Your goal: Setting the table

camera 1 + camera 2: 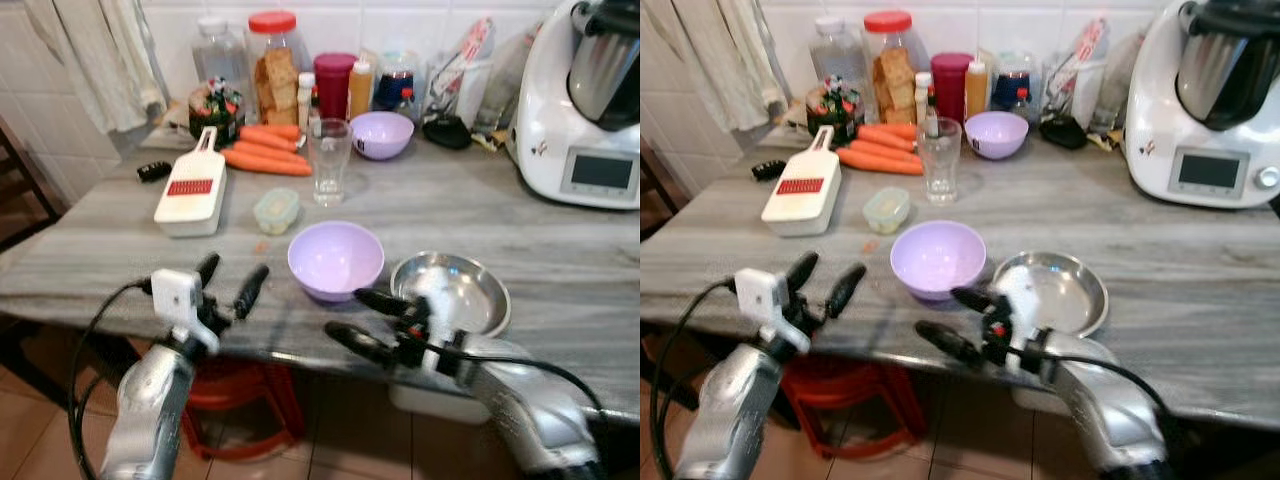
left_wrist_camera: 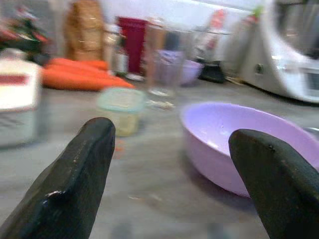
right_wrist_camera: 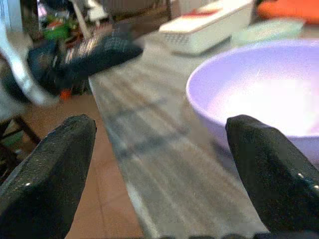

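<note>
Head views, grey-veined table (image 1: 560, 235):
- Lilac bowls, 2: one near the front edge (image 1: 335, 260); a smaller one at the back (image 1: 381, 134), well apart from it.
- Steel bowl, 1 (image 1: 452, 293), just beside the near lilac bowl, on the robot's right.
- Drinking glass, 1 (image 1: 329, 161), upright, between the two lilac bowls.
- Small lidded tub, 1 (image 1: 276, 211), pale green, near the glass.
- White slicer with red label, 1 (image 1: 192, 187), lying flat to the left.
- Carrots, 3 or 4 (image 1: 266, 148), heaped behind the slicer; exact count unclear.
- Red-lidded jar, 1 (image 1: 275, 65); dark red cup, 1 (image 1: 334, 84); further bottles along the tiled wall, too crowded to count.
- White kitchen machine, 1 (image 1: 585, 100), far right.
- Red stool, 1 (image 1: 240, 400), under the table.
- Left claw (image 1: 228, 282): over the front edge, left of the near lilac bowl, fingers spread, holding nothing.
- Right claw (image 1: 367, 319): at the front edge, by the near lilac bowl and the steel bowl, fingers apart, holding nothing.

Left wrist view:
- Black fingers, 2 (image 2: 75, 184), wide apart and empty; near lilac bowl (image 2: 239, 144), tub (image 2: 122, 107) and glass (image 2: 164, 62) ahead between them.

Right wrist view:
- Black fingers, 2 (image 3: 50, 174), wide apart and empty; near lilac bowl (image 3: 259, 94) close to one finger; slicer (image 3: 207, 27) beyond; the left claw's fingers (image 3: 99, 50) blurred across the table edge
</note>
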### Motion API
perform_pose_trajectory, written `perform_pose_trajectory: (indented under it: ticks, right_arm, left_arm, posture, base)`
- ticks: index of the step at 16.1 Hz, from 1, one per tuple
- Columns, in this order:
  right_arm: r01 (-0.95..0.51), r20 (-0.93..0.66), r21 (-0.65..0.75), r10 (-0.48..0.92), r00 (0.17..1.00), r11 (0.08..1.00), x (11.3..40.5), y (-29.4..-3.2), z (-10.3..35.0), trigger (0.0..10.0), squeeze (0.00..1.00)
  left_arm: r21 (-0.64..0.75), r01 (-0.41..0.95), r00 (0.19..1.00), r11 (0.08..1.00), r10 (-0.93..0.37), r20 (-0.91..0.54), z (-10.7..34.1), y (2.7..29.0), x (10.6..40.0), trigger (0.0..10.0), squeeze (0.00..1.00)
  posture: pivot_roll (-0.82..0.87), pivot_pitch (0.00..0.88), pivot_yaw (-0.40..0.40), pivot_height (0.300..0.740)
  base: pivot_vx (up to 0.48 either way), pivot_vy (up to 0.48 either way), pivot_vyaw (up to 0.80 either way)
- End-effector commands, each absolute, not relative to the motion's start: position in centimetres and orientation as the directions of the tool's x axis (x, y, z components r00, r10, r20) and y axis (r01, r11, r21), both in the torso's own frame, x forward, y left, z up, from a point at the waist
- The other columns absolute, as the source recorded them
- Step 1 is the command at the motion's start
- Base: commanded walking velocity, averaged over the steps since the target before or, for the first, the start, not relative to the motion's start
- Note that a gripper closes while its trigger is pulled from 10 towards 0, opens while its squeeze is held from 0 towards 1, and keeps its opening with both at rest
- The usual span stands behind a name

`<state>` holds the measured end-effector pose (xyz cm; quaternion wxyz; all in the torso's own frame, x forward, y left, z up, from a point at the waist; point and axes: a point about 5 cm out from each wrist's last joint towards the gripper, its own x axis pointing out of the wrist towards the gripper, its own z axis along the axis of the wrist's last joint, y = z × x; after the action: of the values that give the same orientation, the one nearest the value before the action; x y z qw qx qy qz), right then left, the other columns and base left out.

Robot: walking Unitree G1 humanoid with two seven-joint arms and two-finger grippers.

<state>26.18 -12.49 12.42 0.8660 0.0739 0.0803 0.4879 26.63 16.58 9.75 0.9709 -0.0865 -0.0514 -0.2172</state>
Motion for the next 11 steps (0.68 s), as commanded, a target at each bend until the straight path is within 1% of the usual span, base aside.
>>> perform_pose_trajectory:
  ticks: [1, 3, 4, 6, 8, 9, 11]
  right_arm:
    - [-0.831, -0.035, 0.167, 0.846, 0.532, 0.530, 25.8, -12.7, 13.7, 10.0, 0.00]
    - [-0.788, -0.018, 0.069, 0.790, 0.613, 0.612, 25.5, -13.7, 15.0, 10.0, 0.00]
    - [-0.769, -0.014, 0.055, 0.770, 0.637, 0.637, 25.5, -14.1, 15.2, 10.0, 0.00]
    - [-0.648, -0.021, -0.046, 0.647, 0.762, 0.761, 26.5, -16.0, 16.1, 10.0, 0.00]
    - [-0.518, -0.025, -0.078, 0.517, 0.855, 0.852, 27.9, -17.5, 16.6, 10.0, 0.00]
    - [-0.459, -0.043, -0.087, 0.457, 0.888, 0.884, 28.5, -18.0, 16.6, 10.0, 0.00]
    - [-0.438, -0.105, -0.129, 0.427, 0.898, 0.890, 29.4, -18.5, 16.1, 10.0, 0.00]
  left_arm:
    - [-0.153, 0.492, 0.870, 0.857, -0.479, 0.114, 9.5, 16.4, 25.9, 10.0, 0.00]
    - [-0.167, 0.546, 0.837, 0.821, -0.543, 0.073, 8.8, 16.2, 25.0, 10.0, 0.00]
    - [-0.170, 0.552, 0.833, 0.816, -0.549, 0.069, 8.7, 16.2, 24.9, 10.0, 0.00]
    - [-0.197, 0.588, 0.805, 0.784, -0.590, 0.057, 8.6, 16.1, 24.8, 10.0, 0.00]
    - [-0.198, 0.623, 0.777, 0.756, -0.628, 0.046, 8.6, 15.9, 24.7, 10.0, 0.00]
    - [-0.189, 0.637, 0.765, 0.747, -0.642, 0.040, 8.7, 15.9, 24.7, 10.0, 0.00]
    - [-0.191, 0.643, 0.760, 0.742, -0.649, 0.039, 8.6, 15.7, 24.7, 10.0, 0.00]
  posture:
    - [-0.07, 0.006, 0.051, 0.740]
    - [-0.07, 0.002, 0.049, 0.740]
    - [-0.07, 0.002, 0.049, 0.740]
    - [-0.08, 0.000, 0.049, 0.740]
    - [-0.09, 0.000, 0.049, 0.740]
    - [-0.09, 0.000, 0.049, 0.740]
    - [-0.08, 0.000, 0.046, 0.740]
  base:
    - [0.000, 0.000, 0.00]
    - [0.000, 0.000, 0.00]
    - [0.000, 0.000, 0.00]
    - [0.000, 0.000, 0.00]
    - [0.000, 0.000, 0.00]
    - [0.000, 0.000, 0.00]
    - [0.000, 0.000, 0.00]
